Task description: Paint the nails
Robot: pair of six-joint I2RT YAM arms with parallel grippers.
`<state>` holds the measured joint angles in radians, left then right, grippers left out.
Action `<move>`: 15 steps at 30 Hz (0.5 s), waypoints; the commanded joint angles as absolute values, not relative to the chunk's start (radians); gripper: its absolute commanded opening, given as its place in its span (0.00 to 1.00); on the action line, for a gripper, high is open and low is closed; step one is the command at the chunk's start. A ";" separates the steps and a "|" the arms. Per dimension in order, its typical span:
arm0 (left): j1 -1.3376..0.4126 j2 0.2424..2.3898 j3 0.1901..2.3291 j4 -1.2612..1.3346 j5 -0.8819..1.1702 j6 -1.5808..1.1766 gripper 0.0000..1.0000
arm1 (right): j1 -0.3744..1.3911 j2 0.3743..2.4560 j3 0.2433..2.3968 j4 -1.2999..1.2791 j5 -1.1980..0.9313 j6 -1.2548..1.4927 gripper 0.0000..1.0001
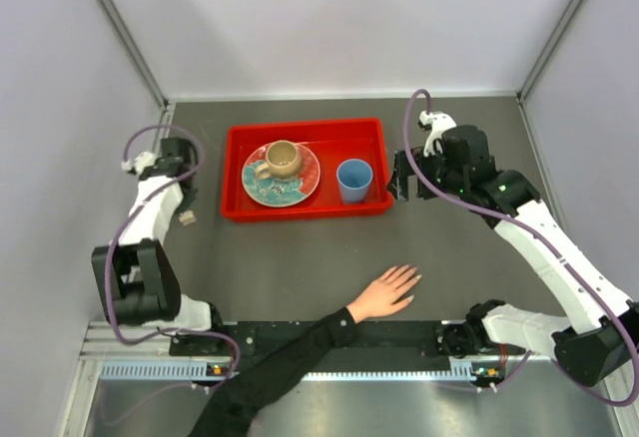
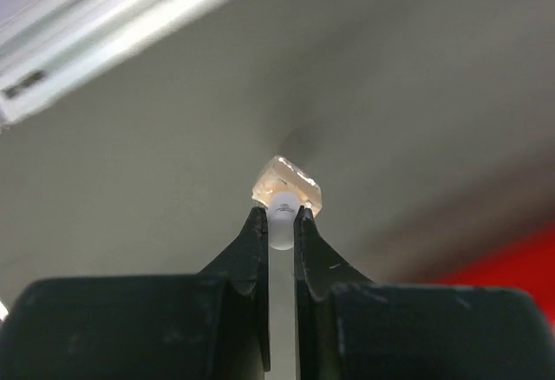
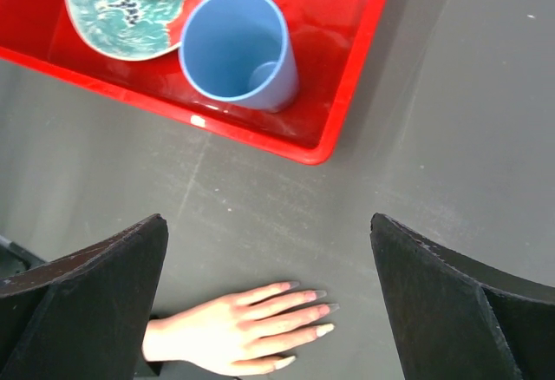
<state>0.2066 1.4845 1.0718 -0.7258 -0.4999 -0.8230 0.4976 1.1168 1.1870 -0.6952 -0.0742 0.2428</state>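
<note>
A light-skinned hand [image 1: 384, 293] with a black sleeve lies flat near the table's front edge, fingers spread toward the back right. Its long pale nails [image 3: 323, 330] also show in the right wrist view; in the top view the nails [image 1: 411, 279] are tiny. My left gripper [image 2: 280, 215] is at the far left of the table, shut on the white cap [image 2: 280, 209] of a small clear bottle [image 2: 290, 180] that it holds above the table. From above, the bottle [image 1: 187, 218] sits just below the left gripper [image 1: 184, 206]. My right gripper [image 3: 267, 224] hangs open and empty, above the table just right of the tray.
A red tray [image 1: 305, 211] at the back middle holds a patterned plate [image 1: 300, 188] with a tan mug [image 1: 282, 160] on it, and a blue cup [image 1: 353, 180]. The right gripper [image 1: 400, 186] hovers beside the tray's right end. Grey walls close in the left and right sides.
</note>
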 commanded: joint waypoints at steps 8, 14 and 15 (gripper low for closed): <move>-0.486 1.269 1.014 -0.905 -0.491 -0.964 0.00 | 0.508 1.101 1.177 -0.695 0.020 0.259 0.99; -0.771 1.322 1.071 -1.104 -0.695 -1.198 0.00 | 0.508 1.071 1.146 -0.689 0.009 0.267 0.99; -0.793 1.321 1.077 -1.104 -0.713 -1.189 0.00 | 0.508 1.069 1.140 -0.690 0.020 0.267 0.99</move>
<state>-0.7105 1.3094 1.0348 -0.9081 -0.5552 -1.0309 0.4976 1.1088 1.1534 -0.7021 -0.0002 0.2550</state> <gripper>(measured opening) 0.116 0.987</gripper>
